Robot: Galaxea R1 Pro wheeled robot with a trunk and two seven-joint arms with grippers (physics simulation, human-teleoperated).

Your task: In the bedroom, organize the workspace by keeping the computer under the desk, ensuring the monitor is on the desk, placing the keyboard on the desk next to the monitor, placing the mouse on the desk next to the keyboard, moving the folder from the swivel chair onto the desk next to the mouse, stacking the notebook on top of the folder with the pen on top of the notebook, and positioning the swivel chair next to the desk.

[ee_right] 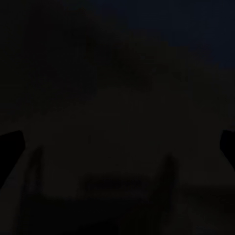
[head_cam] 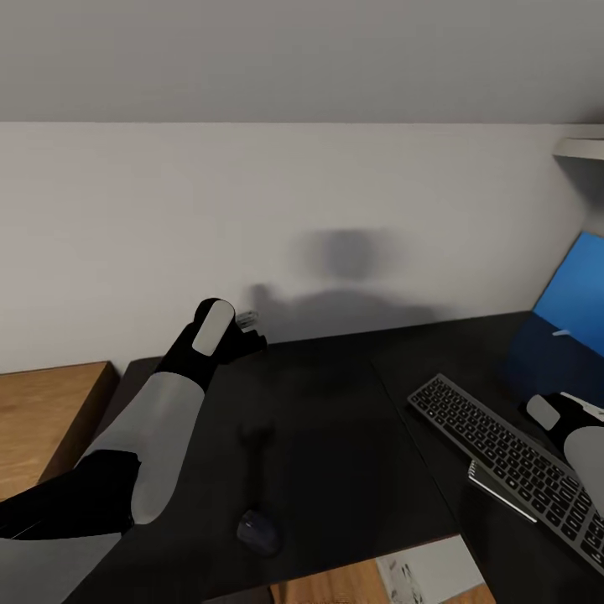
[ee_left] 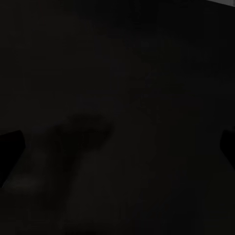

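Desk: a large glossy black desktop (head_cam: 335, 436) fills the lower half of your head view, set against a pale grey wall.
Keyboard: a long slim keyboard with dark keys in a silvery-grey frame (head_cam: 512, 457) lies slantwise on the desk, toward your right — this part looks done.
Mouse: a small black oval mouse (head_cam: 258, 531) sits near the desk's front edge, well apart from the keyboard; in my judgement it needs moving closer.
Blue panel: a bright-blue flat panel (head_cam: 572, 298) leans at the right edge, with a slim white stick (head_cam: 560, 333) near its lower part. I cannot tell whether these are the folder and pen.
Monitor, computer, notebook, chair: their state cannot be judged from here.
Left hand: your left gripper (head_cam: 245, 332) hovers above the desk's far left corner, close to the wall. Both wrist views are nearly black, with dark finger tips at the frame edges, so I cannot tell how wide it is or whether it holds anything.
Right hand: your right arm (head_cam: 579, 440) hangs over the keyboard's right end — the state of its fingers is also unclear.
Progress: early to middle, by my reading; the stacking and chair steps remain unconfirmed.
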